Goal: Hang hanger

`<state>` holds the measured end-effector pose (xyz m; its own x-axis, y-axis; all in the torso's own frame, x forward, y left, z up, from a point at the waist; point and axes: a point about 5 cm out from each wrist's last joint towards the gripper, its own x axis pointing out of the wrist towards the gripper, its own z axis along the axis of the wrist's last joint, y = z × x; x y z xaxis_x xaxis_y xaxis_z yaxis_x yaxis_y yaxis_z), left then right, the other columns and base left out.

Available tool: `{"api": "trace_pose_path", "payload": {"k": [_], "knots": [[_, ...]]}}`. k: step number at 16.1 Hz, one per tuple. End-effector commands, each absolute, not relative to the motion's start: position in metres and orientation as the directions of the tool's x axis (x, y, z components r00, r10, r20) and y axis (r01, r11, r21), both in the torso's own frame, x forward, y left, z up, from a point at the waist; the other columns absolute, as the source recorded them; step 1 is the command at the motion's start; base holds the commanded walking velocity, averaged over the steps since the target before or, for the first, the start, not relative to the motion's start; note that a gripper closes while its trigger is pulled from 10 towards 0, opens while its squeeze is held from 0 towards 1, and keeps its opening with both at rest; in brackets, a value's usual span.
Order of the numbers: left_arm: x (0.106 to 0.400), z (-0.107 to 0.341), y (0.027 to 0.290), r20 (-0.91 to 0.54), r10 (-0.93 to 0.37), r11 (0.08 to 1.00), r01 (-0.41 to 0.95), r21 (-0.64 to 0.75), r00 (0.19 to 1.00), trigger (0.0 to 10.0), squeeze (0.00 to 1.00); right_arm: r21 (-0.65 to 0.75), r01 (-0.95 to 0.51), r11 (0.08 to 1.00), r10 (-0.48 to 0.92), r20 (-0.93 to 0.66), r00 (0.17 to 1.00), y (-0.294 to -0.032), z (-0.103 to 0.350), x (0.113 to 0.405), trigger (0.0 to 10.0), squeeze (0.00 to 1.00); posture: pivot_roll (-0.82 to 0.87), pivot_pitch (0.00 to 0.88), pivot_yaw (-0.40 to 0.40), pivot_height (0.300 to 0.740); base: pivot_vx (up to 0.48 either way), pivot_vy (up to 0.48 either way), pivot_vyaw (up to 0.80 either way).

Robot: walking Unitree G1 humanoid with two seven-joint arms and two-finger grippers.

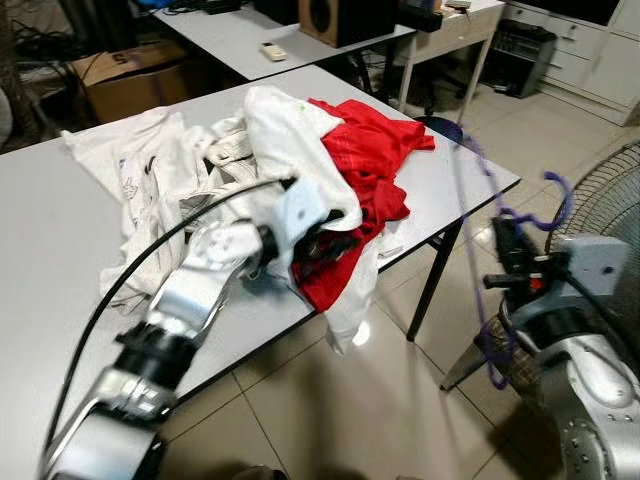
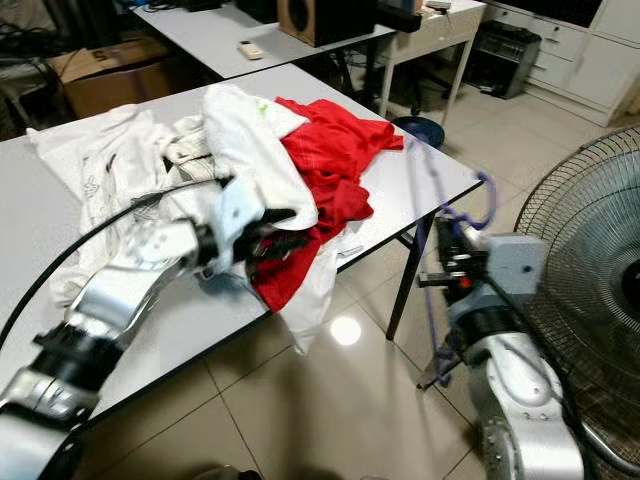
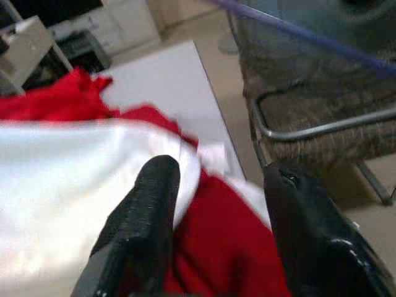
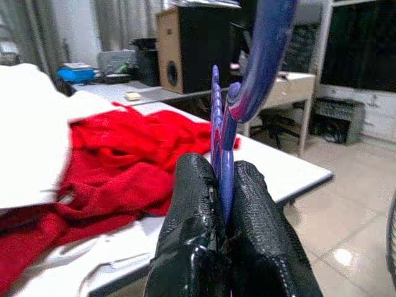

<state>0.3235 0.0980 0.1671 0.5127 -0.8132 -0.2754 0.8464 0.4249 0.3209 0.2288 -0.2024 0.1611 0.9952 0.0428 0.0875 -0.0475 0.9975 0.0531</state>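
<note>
The left gripper (image 3: pixel 216 229) reaches into the clothing heap on the white worktop (image 1: pixel 60 250), its black fingers (image 3: pixel 148 210) spread apart over a red garment (image 1: pixel 370 160) that lies against a white garment (image 1: pixel 290 140). Off the worktop's edge, beside a standing fan (image 1: pixel 610 210), the right gripper (image 4: pixel 223 204) holds its fingers clamped on a purple hanger (image 4: pixel 260 55), hook uppermost

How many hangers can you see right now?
1. A purple hanger is clamped in the right gripper, held off the table's right edge, beside the fan. More could be buried under the clothes pile, where the left gripper is reaching.
</note>
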Motion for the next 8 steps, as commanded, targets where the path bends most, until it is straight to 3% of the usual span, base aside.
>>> {"api": "trace_pose_path", "payload": {"k": [1,2,3,5,8], "knots": [[0.322,0.181,0.101,-0.233,-0.824,0.431,0.838,0.335,0.517,10.0,1.00,0.082,-0.012,0.997,0.007,0.066,0.998,-0.211,0.157,0.227,10.0,0.00,-0.20,0.023,0.040,0.740,0.000,0.000,0.00],[0.322,0.184,0.104,-0.218,-0.820,0.445,0.830,0.337,0.529,10.0,0.91,0.088,0.002,0.996,-0.007,0.058,0.998,-0.214,0.155,0.225,10.0,0.00,-0.20,0.023,0.038,0.740,0.000,0.000,0.00],[0.324,0.190,0.116,-0.182,-0.782,0.516,0.783,0.347,0.596,10.0,0.00,0.093,0.016,0.996,-0.020,0.044,0.999,-0.218,0.152,0.223,10.0,0.00,-0.21,0.016,0.042,0.740,0.000,0.000,0.00],[0.319,0.194,0.128,-0.151,-0.763,0.560,0.759,0.332,0.629,10.0,0.00,0.088,0.009,0.996,-0.012,0.034,0.999,-0.220,0.150,0.223,10.0,0.00,-0.21,0.021,0.052,0.740,0.000,0.000,0.00],[0.311,0.199,0.133,-0.146,-0.774,0.534,0.758,0.374,0.616,10.0,0.00,0.071,0.009,0.997,-0.010,0.022,1.000,-0.229,0.149,0.218,10.0,0.00,-0.21,0.040,0.055,0.740,0.000,0.000,0.00]]}}
